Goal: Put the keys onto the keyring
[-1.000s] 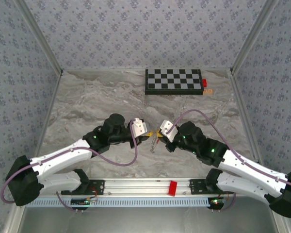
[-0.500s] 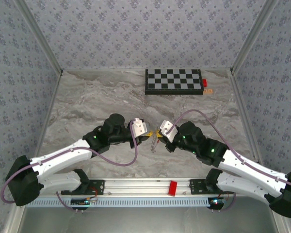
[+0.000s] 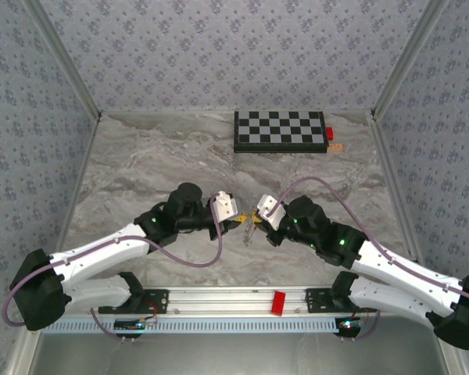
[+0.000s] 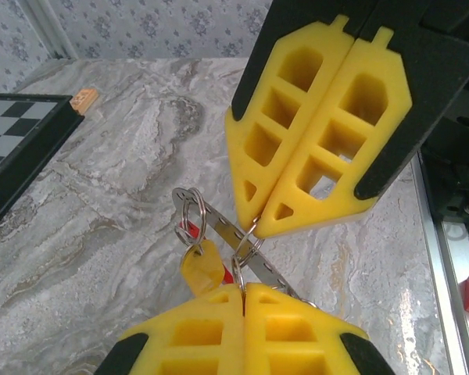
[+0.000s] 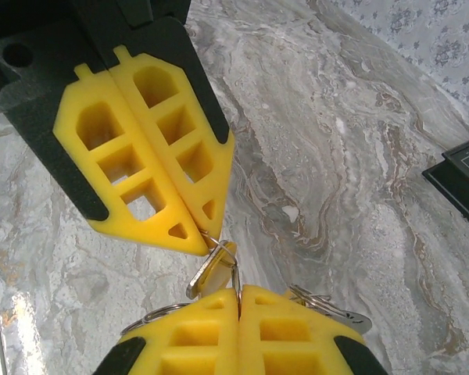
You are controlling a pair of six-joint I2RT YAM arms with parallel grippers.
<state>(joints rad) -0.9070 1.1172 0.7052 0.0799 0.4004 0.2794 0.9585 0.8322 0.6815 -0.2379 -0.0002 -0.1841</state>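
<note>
My two grippers meet tip to tip over the middle of the table, left gripper (image 3: 241,223) and right gripper (image 3: 255,221), both shut. In the left wrist view my left gripper (image 4: 244,287) pinches a thin wire loop of the keyring (image 4: 247,248), and the right gripper (image 4: 259,226) pinches the same loop from above. A second small ring (image 4: 191,212) with a red piece behind it carries a yellow key (image 4: 202,266). A perforated metal strip (image 4: 219,226) runs through the rings. In the right wrist view my right gripper (image 5: 239,293) and left gripper (image 5: 208,238) hold the ring, with a key (image 5: 212,270) hanging between them.
A black-and-white checkerboard (image 3: 280,130) lies at the back of the marble table (image 3: 141,164), with a small red block (image 3: 329,133) and a tan block (image 3: 337,146) beside it. A red piece (image 3: 279,302) sits on the front rail. Patterned walls close in three sides.
Both grippers stay shut on the ring. They have shifted only a touch, down and slightly closer together.
</note>
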